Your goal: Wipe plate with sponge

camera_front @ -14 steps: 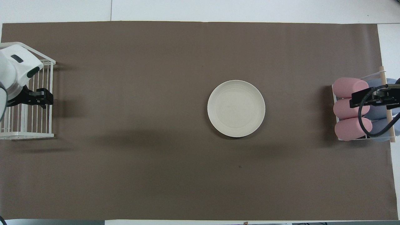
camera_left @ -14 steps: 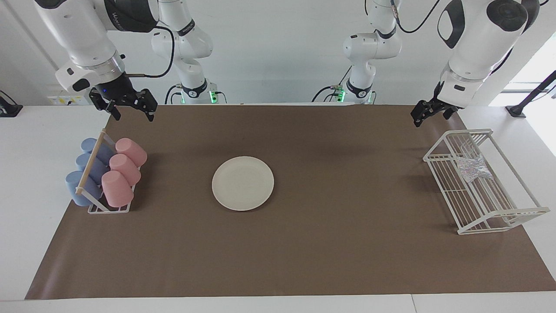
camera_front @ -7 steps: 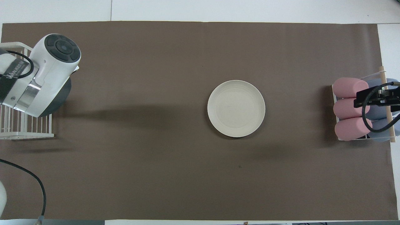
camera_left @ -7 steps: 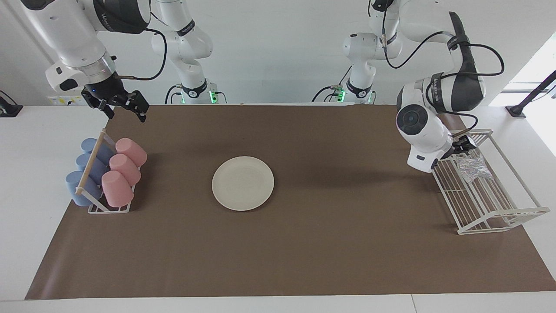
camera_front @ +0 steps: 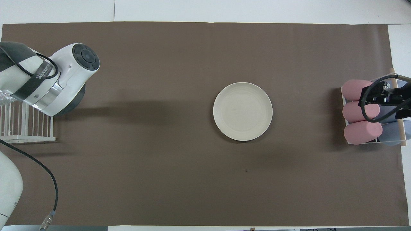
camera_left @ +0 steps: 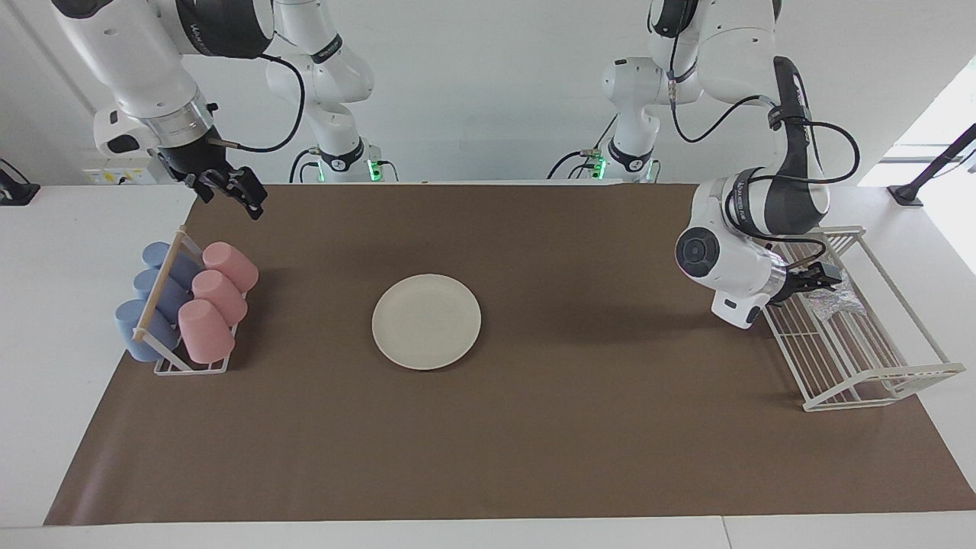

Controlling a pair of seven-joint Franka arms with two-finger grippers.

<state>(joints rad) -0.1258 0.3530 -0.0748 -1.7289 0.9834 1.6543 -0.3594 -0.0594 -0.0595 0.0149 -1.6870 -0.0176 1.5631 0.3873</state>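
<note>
Left tool [camera_left: 827, 276] is down inside the white wire rack [camera_left: 900, 374] at the left arm's end of the counter [camera_left: 610, 427], tip at the sponge [camera_left: 839, 303]. Contact or grip: cannot tell, and cannot tell how its fingers stand. The wrist is tilted so the tool enters the rack at a slant, likely the only way past the rack's wall. In the overhead view the arm's bulk covers that part of the rack, so nothing more can be read there.

Sponge: one, silvery mesh, lying on the rack's bars just under the left tool. Judged as the fetch step; no wiping started.

Plate [camera_left: 426, 321]: one, cream, flat on the brown mat near the middle of the counter, well apart from both tools, bare on top. Placement suits a wipe from above by either arm.

Right tool [camera_left: 232, 191] hangs in the air over the mat's edge beside the cup rack [camera_left: 164, 358], fingers spread, holding nothing. That arm waits. It may be kept there to steady the plate later; that is a guess.

Count:
- plates 1
- sponges 1
- wire racks 1
- cup racks 1
- pink cups [camera_left: 206, 329] 3
- blue cups [camera_left: 137, 328] 3, lying on their sides in two rows, a wooden rod between them
- arms 2
</note>
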